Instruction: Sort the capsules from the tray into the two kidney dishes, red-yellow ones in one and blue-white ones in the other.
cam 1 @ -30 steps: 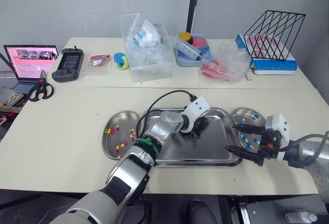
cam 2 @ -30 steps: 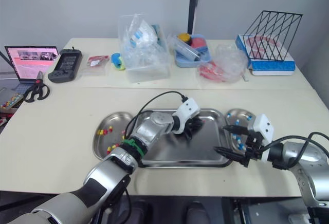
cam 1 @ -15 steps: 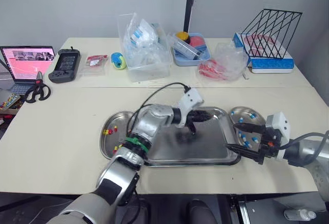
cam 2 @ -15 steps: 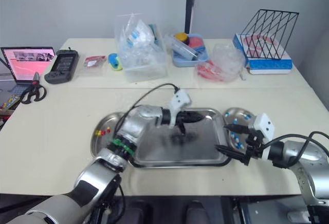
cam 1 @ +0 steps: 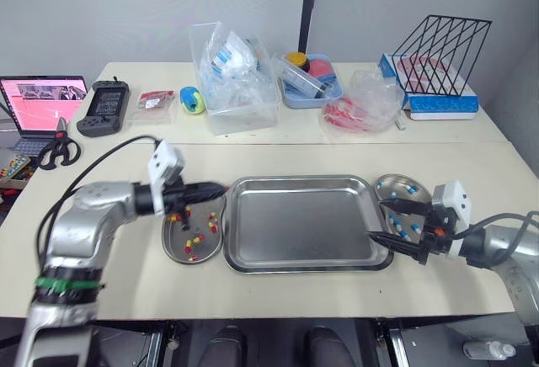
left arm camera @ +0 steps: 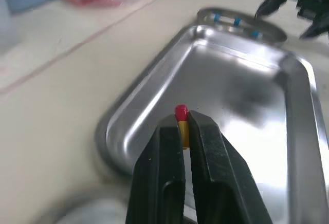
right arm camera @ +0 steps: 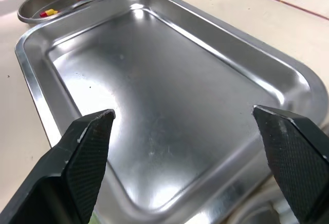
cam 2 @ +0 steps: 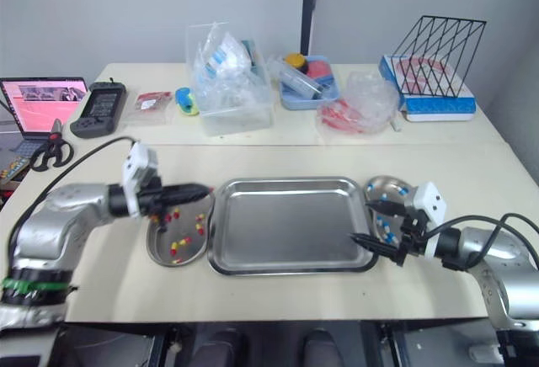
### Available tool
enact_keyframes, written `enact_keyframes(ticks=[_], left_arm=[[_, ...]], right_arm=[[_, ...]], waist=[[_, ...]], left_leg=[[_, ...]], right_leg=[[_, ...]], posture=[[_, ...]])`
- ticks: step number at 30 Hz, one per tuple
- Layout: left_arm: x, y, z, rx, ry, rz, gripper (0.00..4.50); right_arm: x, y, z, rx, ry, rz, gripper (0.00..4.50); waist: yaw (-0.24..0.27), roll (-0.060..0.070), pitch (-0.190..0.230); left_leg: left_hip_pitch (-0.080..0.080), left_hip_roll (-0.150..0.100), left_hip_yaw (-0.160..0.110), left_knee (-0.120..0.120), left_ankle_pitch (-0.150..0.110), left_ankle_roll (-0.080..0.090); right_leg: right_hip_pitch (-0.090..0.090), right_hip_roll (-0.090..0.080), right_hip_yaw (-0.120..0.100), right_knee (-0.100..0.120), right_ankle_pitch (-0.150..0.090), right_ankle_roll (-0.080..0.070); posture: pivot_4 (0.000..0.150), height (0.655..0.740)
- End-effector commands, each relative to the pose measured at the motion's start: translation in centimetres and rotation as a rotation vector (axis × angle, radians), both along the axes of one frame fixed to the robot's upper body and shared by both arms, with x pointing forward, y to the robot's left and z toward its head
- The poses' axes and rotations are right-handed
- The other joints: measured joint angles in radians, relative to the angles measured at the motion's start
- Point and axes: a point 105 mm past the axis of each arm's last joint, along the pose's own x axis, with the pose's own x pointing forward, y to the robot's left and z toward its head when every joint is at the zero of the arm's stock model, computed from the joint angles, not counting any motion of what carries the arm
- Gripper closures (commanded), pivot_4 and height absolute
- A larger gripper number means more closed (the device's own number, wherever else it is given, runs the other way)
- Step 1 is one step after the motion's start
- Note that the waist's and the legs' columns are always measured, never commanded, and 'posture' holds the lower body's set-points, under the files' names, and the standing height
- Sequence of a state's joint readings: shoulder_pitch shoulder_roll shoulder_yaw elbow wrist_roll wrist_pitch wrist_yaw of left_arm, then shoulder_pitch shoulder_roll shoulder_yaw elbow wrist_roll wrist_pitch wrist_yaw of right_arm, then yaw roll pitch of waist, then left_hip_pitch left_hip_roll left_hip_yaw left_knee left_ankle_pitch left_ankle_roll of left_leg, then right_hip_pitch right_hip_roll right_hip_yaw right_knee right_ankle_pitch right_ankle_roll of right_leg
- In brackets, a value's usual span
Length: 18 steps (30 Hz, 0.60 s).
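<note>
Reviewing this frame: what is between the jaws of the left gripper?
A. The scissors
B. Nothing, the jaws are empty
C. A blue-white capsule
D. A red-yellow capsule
D: the left wrist view shows the jaws of the left gripper shut on a red-yellow capsule, its red end poking out above them.

Left pincer (cam 2: 200, 189) near dish (cam 2: 152, 247), tray (cam 2: 286, 226) beside
</note>
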<state>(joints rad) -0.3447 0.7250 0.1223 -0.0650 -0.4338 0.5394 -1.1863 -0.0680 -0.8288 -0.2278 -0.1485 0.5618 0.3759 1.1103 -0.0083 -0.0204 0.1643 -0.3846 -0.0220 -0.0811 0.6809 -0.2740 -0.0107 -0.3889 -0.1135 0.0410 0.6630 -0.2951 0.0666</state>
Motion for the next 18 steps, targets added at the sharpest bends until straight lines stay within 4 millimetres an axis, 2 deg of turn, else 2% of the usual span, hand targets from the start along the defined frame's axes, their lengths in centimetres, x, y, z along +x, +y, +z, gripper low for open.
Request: enact_keyframes(ticks=[1, 6, 15, 16, 18], left_arm=[[-1.7, 1.4, 0.6, 0.032, -0.065, -0.007, 4.46], [-2.7, 3.6, -1.6, 0.128, -0.034, 0.057, 4.46], [-2.4, 3.8, -2.4, 0.121, -0.053, 0.073, 4.46], [-2.4, 3.8, -2.4, 0.117, -0.050, 0.072, 3.74], [-2.4, 3.9, -2.4, 0.108, -0.044, 0.074, 3.08]], right_arm=[[0.2, -0.3, 1.0, 0.003, -0.049, -0.004, 0.00], [0.4, -0.7, 1.3, 0.004, -0.053, -0.016, 0.00], [0.5, -0.9, 1.3, -0.002, -0.048, -0.036, 0.00], [0.5, -1.0, 1.3, -0.004, -0.049, -0.040, 0.00], [0.4, -1.2, 1.3, -0.004, -0.049, -0.044, 0.00]], waist=[[0.002, 0.000, 0.000], [0.001, 0.000, 0.000], [-0.003, 0.000, 0.000], [-0.004, 0.000, 0.000], [-0.004, 0.000, 0.000]], left_leg=[[0.000, 0.000, 0.000, 0.000, 0.000, 0.000], [0.001, 0.001, 0.001, -0.001, 0.000, 0.000], [0.001, 0.001, 0.002, -0.001, 0.000, 0.000], [0.001, 0.001, 0.002, -0.001, 0.000, 0.000], [0.001, 0.001, 0.002, -0.001, 0.000, 0.000]], right_leg=[[0.000, 0.000, 0.000, 0.000, 0.000, 0.000], [0.000, 0.000, 0.000, 0.000, 0.000, 0.000], [0.000, 0.000, 0.000, 0.000, 0.000, 0.000], [0.000, 0.000, 0.000, 0.000, 0.000, 0.000], [-0.001, 0.000, 0.000, 0.000, 0.000, 0.000]], posture=[[0.150, 0.7275], [0.150, 0.7275], [0.150, 0.7275], [0.150, 0.7275], [0.150, 0.7275]])
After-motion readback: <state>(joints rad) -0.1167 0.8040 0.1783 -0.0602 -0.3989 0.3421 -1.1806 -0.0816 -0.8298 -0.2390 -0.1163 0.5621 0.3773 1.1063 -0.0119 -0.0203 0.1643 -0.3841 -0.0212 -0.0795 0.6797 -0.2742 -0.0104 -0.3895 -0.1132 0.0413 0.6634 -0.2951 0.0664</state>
